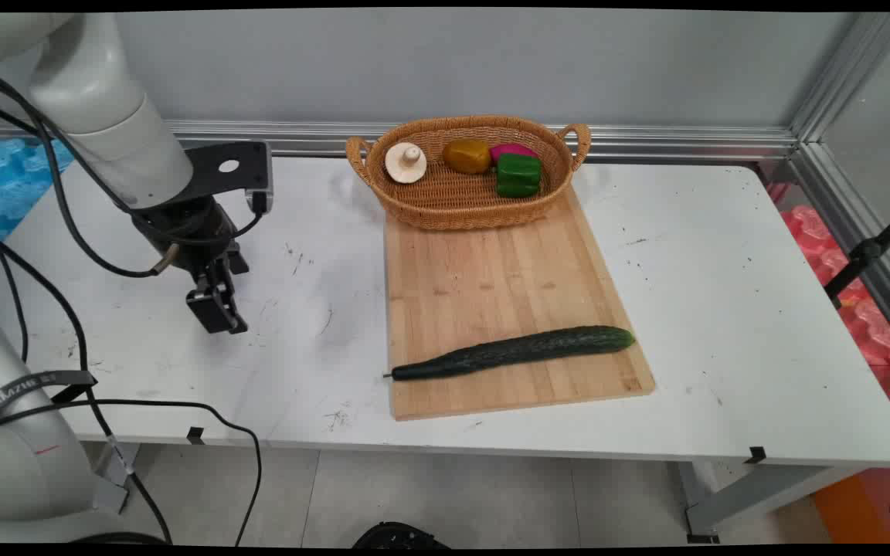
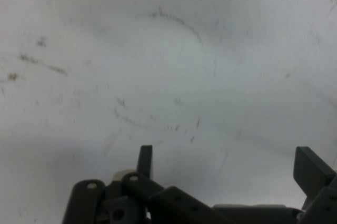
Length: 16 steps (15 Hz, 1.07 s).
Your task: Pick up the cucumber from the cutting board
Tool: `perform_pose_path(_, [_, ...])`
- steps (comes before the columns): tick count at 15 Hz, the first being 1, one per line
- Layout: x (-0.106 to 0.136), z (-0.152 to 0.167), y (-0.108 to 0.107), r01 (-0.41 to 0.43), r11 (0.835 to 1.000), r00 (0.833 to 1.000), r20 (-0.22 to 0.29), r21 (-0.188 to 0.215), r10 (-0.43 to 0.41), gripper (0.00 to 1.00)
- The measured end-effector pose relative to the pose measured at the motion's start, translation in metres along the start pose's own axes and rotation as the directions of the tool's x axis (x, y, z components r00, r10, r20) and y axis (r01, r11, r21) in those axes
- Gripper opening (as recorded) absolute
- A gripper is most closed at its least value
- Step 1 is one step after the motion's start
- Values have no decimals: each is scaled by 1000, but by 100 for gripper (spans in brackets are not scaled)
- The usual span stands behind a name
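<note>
On the worktop's (image 1: 723,309) left side the pincer (image 1: 217,309) hangs released (its fingers (image 2: 310,169) spread wide) above bare scuffed white, grasping nothing. Well to its right lies a wooden cutting board (image 1: 491,286) carrying a dark green cucumber (image 1: 514,351) and a wicker basket (image 1: 468,205) of toy vegetables.

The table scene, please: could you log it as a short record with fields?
gripper: gripper open, holding nothing, over bare table left of the cutting board
cucumber: cucumber lying across the board's near end
basket: wicker basket at the board's far end
basket contents: mushroom, yellow piece, pink piece, green pepper
</note>
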Motion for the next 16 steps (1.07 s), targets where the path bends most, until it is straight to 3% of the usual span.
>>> perform_pose_path(8, [66,-5,4,-5,1000,987,-159,1,5,100])
perform_pose_path(16, [156,-5,33,-29,999,950,-309,25,35,100])
